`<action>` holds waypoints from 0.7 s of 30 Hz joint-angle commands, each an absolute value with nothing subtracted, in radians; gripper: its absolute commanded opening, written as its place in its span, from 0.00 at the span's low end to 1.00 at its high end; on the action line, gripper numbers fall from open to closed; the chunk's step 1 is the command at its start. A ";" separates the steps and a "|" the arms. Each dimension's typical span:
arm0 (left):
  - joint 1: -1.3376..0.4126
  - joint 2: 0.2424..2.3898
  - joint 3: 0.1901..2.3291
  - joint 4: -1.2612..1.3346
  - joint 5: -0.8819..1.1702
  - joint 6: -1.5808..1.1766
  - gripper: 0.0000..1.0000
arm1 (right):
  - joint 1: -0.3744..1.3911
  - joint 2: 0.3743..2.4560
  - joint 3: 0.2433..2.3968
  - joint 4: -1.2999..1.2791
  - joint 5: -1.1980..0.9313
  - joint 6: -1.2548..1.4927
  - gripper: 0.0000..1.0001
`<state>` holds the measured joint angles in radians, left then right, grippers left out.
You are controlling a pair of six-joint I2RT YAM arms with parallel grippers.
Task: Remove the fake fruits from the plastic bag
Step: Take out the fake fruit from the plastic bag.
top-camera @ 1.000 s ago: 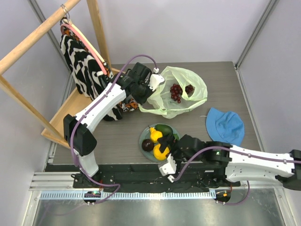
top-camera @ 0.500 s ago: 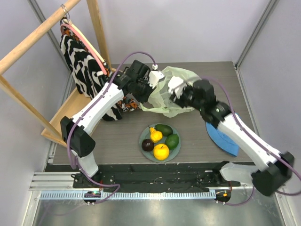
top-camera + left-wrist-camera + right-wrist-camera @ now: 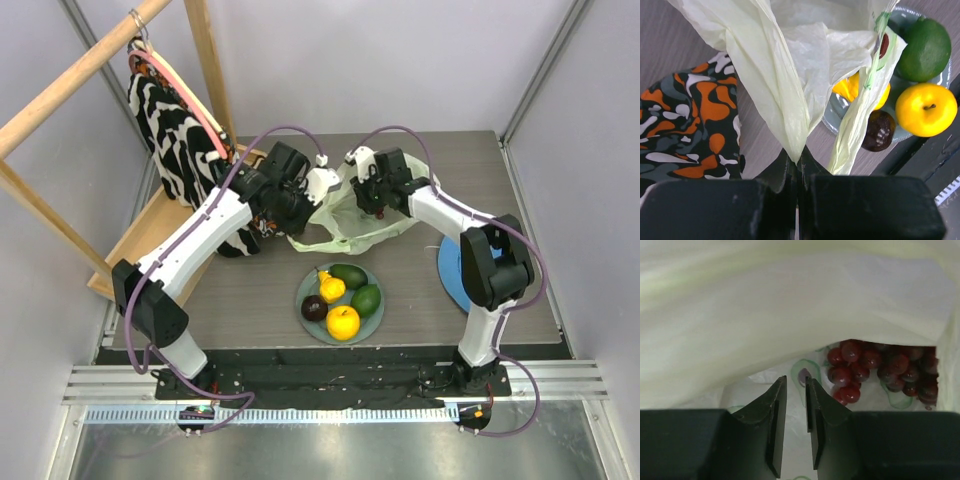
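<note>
The pale yellow-green plastic bag [image 3: 345,218] lies at the back of the table, its left edge lifted. My left gripper [image 3: 313,190] is shut on a fold of the bag [image 3: 790,75]. My right gripper [image 3: 375,197] is inside the bag's mouth, jaws a narrow gap apart with nothing between them [image 3: 796,382]. The dark-red grape bunch [image 3: 880,369] lies on the bag's floor just ahead and to the right of the fingertips. On the grey plate [image 3: 372,322] sit a yellow-orange fruit [image 3: 343,322], a green round one [image 3: 366,299] and a dark purple one [image 3: 314,308].
A dark green avocado [image 3: 349,275] and a small yellow fruit [image 3: 331,288] also sit on the plate. A blue cloth hat [image 3: 452,272] lies right of the plate, partly behind the right arm. A wooden rack [image 3: 150,230] with a zebra-print garment [image 3: 175,135] stands at the left.
My right arm has swung from beside the plate up into the bag's mouth, and its jaws have narrowed. The left gripper has kept its hold on the bag and shifted slightly left.
</note>
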<state>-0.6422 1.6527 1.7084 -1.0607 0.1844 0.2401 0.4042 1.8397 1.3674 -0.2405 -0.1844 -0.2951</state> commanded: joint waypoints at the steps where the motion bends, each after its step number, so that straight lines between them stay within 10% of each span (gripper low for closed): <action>1: -0.647 1.605 1.680 -1.063 0.183 0.276 0.00 | 0.365 1.851 1.440 -0.178 -0.111 -0.222 0.29; 7: -0.653 1.629 1.726 -1.065 0.206 0.264 0.00 | 0.367 1.954 1.492 -0.179 -0.009 -0.258 0.59; 21: -0.660 1.661 1.715 -1.072 0.196 0.282 0.00 | 0.356 2.167 1.620 -0.127 0.198 -0.409 0.58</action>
